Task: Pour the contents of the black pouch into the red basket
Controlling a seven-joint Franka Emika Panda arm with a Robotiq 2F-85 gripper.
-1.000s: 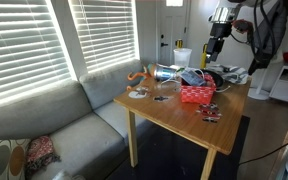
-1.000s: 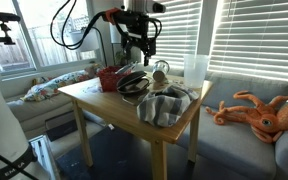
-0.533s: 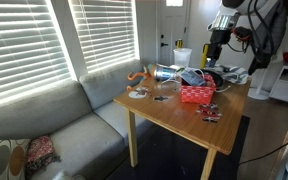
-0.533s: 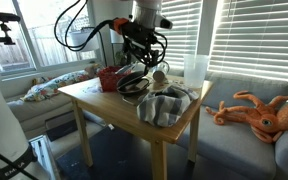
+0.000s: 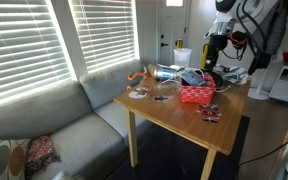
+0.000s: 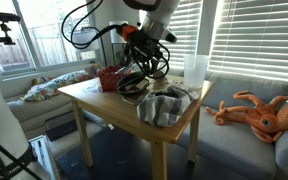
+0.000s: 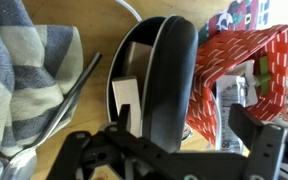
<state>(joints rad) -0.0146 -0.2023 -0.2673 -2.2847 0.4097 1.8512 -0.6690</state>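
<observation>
Black pouch [image 7: 172,80] lies beside the red basket [image 7: 239,60], ungrasped; the gripper [image 7: 164,140], jaws wide and empty, has come down over it.

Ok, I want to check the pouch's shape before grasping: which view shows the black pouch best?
The wrist view: the black pouch fills the middle, close up, beside the red basket. Both exterior views show it only as a small dark shape on the table.
</observation>
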